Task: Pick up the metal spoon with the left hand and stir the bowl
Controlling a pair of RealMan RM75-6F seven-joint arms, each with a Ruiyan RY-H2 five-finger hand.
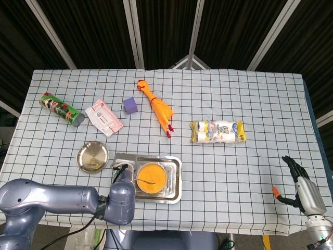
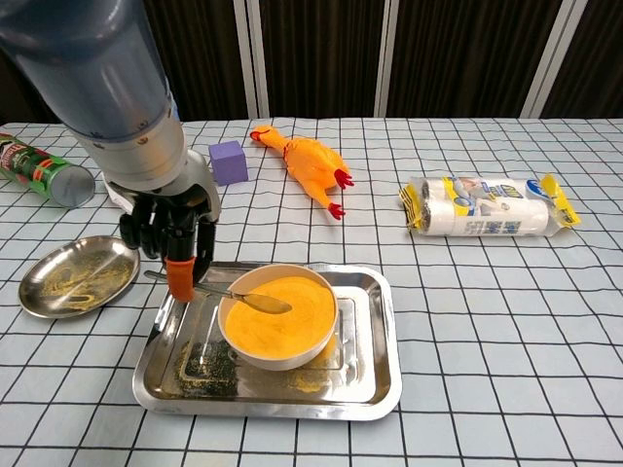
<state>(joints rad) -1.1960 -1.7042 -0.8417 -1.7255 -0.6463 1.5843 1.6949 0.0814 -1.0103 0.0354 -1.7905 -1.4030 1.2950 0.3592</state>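
Fingers (image 2: 167, 236) of left hand (image 2: 170, 229) clamp metal spoon (image 2: 226, 294) handle end; scoop sits in bowl (image 2: 278, 315). Spoon stiff, light, slick: grip far back. Right hand (image 1: 303, 189) idle, splayed.

I see a glossy metal spoon (image 2: 255, 301) over a smooth, pale bowl (image 2: 279, 317); under it a shiny steel tray (image 2: 374, 375). By the cloth's (image 2: 506, 321) left edge I'm reading a scuffed metal dish (image 2: 78, 274); glossy plastic wrap (image 2: 485, 205) crinkles near its right.
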